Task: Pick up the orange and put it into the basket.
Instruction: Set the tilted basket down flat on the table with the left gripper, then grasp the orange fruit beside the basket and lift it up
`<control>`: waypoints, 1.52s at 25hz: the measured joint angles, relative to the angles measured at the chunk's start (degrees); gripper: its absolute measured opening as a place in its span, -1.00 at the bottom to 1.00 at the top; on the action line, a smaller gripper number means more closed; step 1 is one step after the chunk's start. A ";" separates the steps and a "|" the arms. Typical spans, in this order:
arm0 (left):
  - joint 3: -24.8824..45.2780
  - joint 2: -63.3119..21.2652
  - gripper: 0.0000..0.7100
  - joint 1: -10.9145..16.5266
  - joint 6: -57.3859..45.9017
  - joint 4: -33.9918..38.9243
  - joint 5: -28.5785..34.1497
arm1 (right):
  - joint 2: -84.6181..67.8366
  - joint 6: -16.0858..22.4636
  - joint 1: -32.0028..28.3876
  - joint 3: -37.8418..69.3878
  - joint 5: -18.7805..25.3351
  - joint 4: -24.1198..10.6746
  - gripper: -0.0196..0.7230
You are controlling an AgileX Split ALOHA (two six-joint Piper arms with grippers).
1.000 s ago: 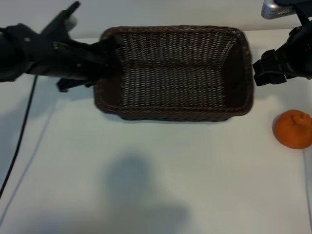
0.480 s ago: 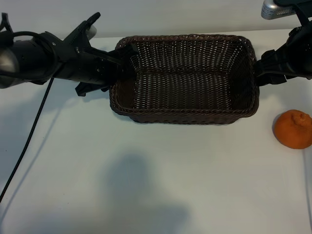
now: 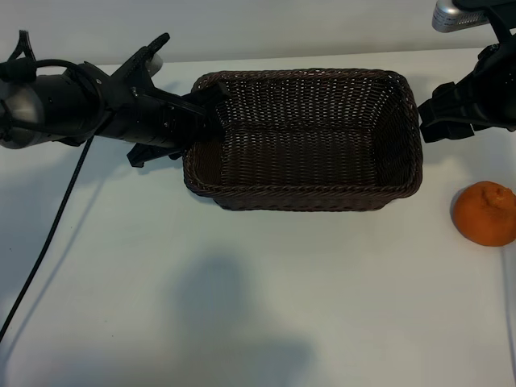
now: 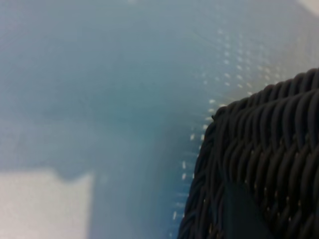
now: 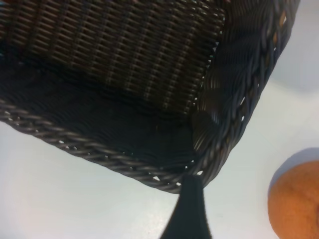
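One basket, one orange, two arms on a white table. Basket sits at about 12 o'clock from table centre, empty inside. Orange lies on the table at approx 4 o'clock from the basket, just off its right-hand corner, apart from it, w/ nothing touching it; right wrist view shows the orange near the basket corner. Left gripper at the basket's 9 o'clock end, its jaws closed on the basket rim at that left corner; left wrist view shows the woven rim right up close. One black cable trails from the left arm toward 7 o'clock. Right gripper at the basket's 3 o'clock end, farther back than the orange, jaws wide apart, holding nothing.
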 joint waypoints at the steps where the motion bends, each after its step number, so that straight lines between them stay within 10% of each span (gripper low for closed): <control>1: 0.00 0.00 -0.08 0.00 0.00 0.00 -0.03 | 0.00 0.00 0.00 0.00 0.00 0.00 0.66; 6: 0.00 0.00 -0.06 0.00 0.00 0.76 0.10 | 0.00 0.00 0.00 0.00 0.06 0.00 0.66; 15: -0.16 -1.58 0.98 0.00 -0.43 2.44 3.80 | 0.00 0.00 0.00 0.00 0.06 0.00 0.66; 28: -0.21 -12.52 0.86 0.00 -2.71 13.93 12.70 | 0.00 0.00 0.00 0.00 0.47 0.00 0.66; 38: -0.47 -18.91 0.79 0.00 -18.16 36.80 18.71 | 0.00 0.00 0.00 0.00 0.59 0.00 0.66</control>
